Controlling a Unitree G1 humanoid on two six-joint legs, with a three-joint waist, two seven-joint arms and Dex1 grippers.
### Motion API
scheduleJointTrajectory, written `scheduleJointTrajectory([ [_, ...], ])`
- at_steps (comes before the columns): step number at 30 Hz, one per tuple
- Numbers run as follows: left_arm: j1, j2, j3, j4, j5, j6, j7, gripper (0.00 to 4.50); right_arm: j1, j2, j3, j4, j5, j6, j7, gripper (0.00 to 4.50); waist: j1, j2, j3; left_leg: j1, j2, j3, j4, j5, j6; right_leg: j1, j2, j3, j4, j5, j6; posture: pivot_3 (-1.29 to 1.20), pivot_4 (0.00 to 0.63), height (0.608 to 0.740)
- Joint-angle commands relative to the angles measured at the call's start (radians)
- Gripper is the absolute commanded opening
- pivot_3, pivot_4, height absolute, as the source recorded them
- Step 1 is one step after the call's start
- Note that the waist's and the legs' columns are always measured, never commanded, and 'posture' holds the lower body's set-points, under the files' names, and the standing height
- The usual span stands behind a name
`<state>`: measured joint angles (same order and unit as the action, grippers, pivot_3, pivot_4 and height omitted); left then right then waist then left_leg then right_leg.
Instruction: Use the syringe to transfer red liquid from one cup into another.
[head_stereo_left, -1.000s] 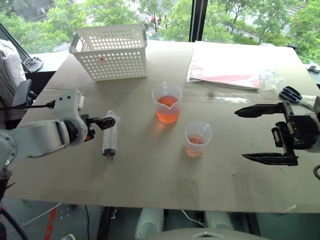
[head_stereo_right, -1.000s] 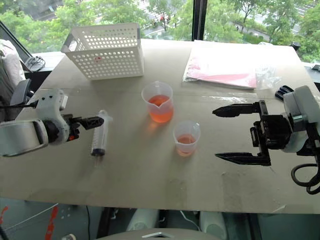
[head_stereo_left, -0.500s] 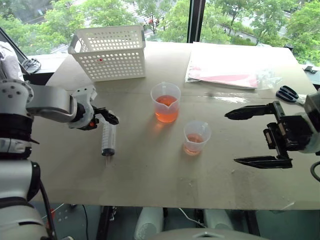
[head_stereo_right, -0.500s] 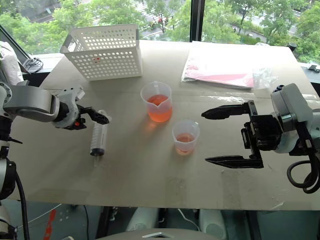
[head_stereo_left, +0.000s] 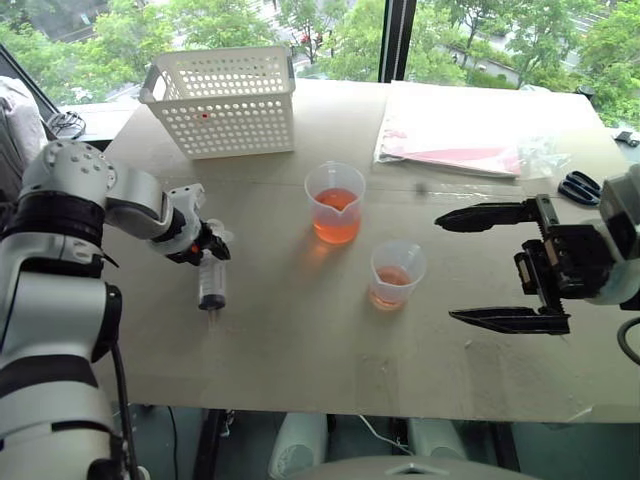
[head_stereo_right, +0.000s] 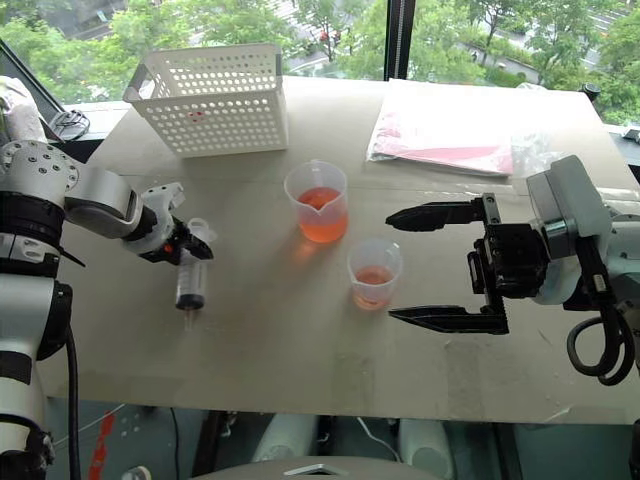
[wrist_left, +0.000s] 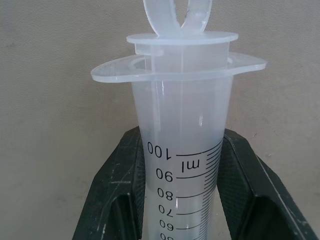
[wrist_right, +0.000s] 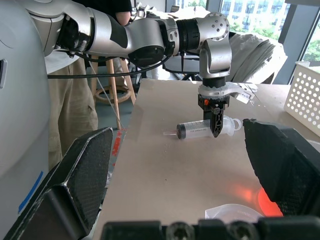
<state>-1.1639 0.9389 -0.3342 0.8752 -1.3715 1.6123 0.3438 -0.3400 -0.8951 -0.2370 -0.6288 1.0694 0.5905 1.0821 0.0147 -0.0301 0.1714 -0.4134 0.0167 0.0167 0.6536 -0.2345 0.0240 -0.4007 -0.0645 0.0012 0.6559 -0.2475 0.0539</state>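
The syringe (head_stereo_left: 211, 283) lies flat on the table, left of both cups, its nozzle toward the front edge. My left gripper (head_stereo_left: 208, 252) points steeply down and is shut on its barrel, with the black fingers (wrist_left: 117, 185) either side of the barrel near the flange (wrist_left: 177, 70). The larger spouted cup (head_stereo_left: 335, 203) holds red liquid (head_stereo_left: 335, 224). The smaller cup (head_stereo_left: 397, 273), in front of it and to the right, holds a little. My right gripper (head_stereo_left: 448, 267) hovers open to the right of the smaller cup, fingers pointing left.
A white perforated basket (head_stereo_left: 222, 100) stands at the back left. A plastic bag with pink sheets (head_stereo_left: 455, 135) lies at the back right, with scissors (head_stereo_left: 580, 187) near the right edge. A person's legs (wrist_right: 85, 90) and a stool are beyond the table's left side.
My left arm swung round, its gripper tipped down over the syringe's plunger end and shut on the barrel. My right gripper drifted slightly left toward the cups, still open.
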Motion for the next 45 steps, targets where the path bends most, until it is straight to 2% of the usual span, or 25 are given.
scheduleJointTrajectory([
  [1, -0.004, 0.029, 0.137, -0.052, 0.011, 0.002, -0.106, 1.36, -0.017, -0.004, -0.006, -0.01, 0.004, 0.02, -0.064, 4.5, -0.001, -0.001, 0.0, 0.0, 0.0, 0.0, 0.0, -0.001, 0.001, 0.0, 0.0, 0.0, 0.001, 0.0, 0.0, 0.0, 0.15, 0.74],
  [3, 0.006, 0.052, 0.26, -0.136, -0.014, 0.002, -0.152, 1.36, -0.029, 0.001, 0.008, 0.002, -0.03, 0.034, -0.126, 4.5, -0.002, -0.004, 0.002, -0.002, 0.001, -0.001, 0.001, -0.001, 0.002, -0.002, 0.0, 0.0, 0.002, 0.0, 0.0, 0.0, 0.15, 0.74],
  [6, 0.163, 0.037, 0.588, -0.536, -0.128, -0.155, -0.272, 1.36, -0.1, 0.078, 0.062, 0.062, -0.119, 0.038, -0.289, 4.5, -0.016, -0.007, 0.002, -0.003, 0.003, 0.001, 0.001, 0.001, -0.002, -0.005, -0.004, 0.001, 0.003, 0.0, 0.0, 0.0, 0.15, 0.74],
  [8, 0.223, 0.005, 0.667, -0.705, -0.123, -0.218, -0.286, 1.36, -0.149, 0.12, 0.076, 0.09, -0.12, 0.066, -0.359, 4.5, -0.021, -0.007, 0.002, -0.004, 0.003, 0.002, 0.001, 0.002, -0.003, -0.007, -0.008, 0.003, 0.003, 0.0, -0.001, 0.0, 0.15, 0.74],
  [11, 0.268, -0.06, 0.66, -0.894, -0.027, -0.342, -0.37, 1.36, -0.215, 0.152, 0.102, 0.131, -0.149, 0.1, -0.421, 4.5, -0.018, -0.005, 0.0, -0.004, 0.003, 0.002, 0.0, 0.002, -0.003, -0.007, -0.008, 0.005, 0.003, 0.0, -0.001, 0.0, 0.15, 0.74],
  [14, 0.29, -0.143, 0.569, -1.001, 0.21, -0.607, -0.54, 1.36, -0.31, 0.113, 0.194, 0.205, -0.33, 0.148, -0.508, 4.5, -0.011, -0.003, 0.0, -0.003, 0.001, 0.004, -0.001, 0.002, -0.003, -0.007, -0.005, 0.003, 0.003, 0.0, -0.001, 0.0, 0.15, 0.74],
  [16, 0.283, -0.156, 0.507, -0.999, 0.311, -0.681, -0.643, 1.36, -0.352, 0.123, 0.198, 0.243, -0.337, 0.169, -0.51, 4.5, -0.007, -0.005, 0.0, -0.003, -0.003, 0.004, 0.0, 0.002, -0.003, -0.007, -0.001, 0.003, 0.003, 0.0, -0.001, 0.0, 0.15, 0.74],
  [22, 0.202, -0.234, 0.383, -0.87, 0.548, -0.861, -0.845, 1.36, -0.518, 0.228, 0.16, 0.357, -0.31, 0.323, -0.638, 4.5, -0.008, -0.004, 0.0, -0.004, -0.004, 0.004, -0.001, 0.0, 0.002, -0.007, 0.0, 0.006, 0.004, 0.001, -0.001, 0.0, 0.15, 0.74],
  [29, 0.222, -0.314, 0.325, -0.778, 0.693, -0.964, -0.992, 1.36, -0.584, 0.298, 0.168, 0.375, -0.331, 0.412, -0.708, 4.5, -0.017, -0.004, 0.0, -0.012, -0.004, 0.003, 0.0, 0.0, 0.003, -0.013, 0.0, 0.004, 0.002, 0.0, 0.0, 0.0, 0.15, 0.74],
  [36, 0.277, -0.398, 0.293, -0.778, 0.814, -1.054, -1.033, 1.36, -0.65, 0.365, 0.212, 0.419, -0.385, 0.459, -0.748, 4.5, -0.027, -0.004, 0.0, -0.013, -0.004, 0.0, 0.0, 0.0, 0.003, -0.013, 0.0, 0.002, 0.003, 0.0, 0.0, 0.0, 0.15, 0.74],
  [45, 0.369, -0.423, 0.274, -0.802, 0.93, -1.139, -1.076, 1.36, -0.715, 0.466, 0.25, 0.448, -0.46, 0.447, -0.765, 4.5, -0.03, -0.003, 0.0, -0.012, -0.003, 0.0, 0.0, 0.0, 0.003, -0.014, 0.001, 0.002, 0.005, 0.0, 0.0, 0.0, 0.15, 0.74],
])
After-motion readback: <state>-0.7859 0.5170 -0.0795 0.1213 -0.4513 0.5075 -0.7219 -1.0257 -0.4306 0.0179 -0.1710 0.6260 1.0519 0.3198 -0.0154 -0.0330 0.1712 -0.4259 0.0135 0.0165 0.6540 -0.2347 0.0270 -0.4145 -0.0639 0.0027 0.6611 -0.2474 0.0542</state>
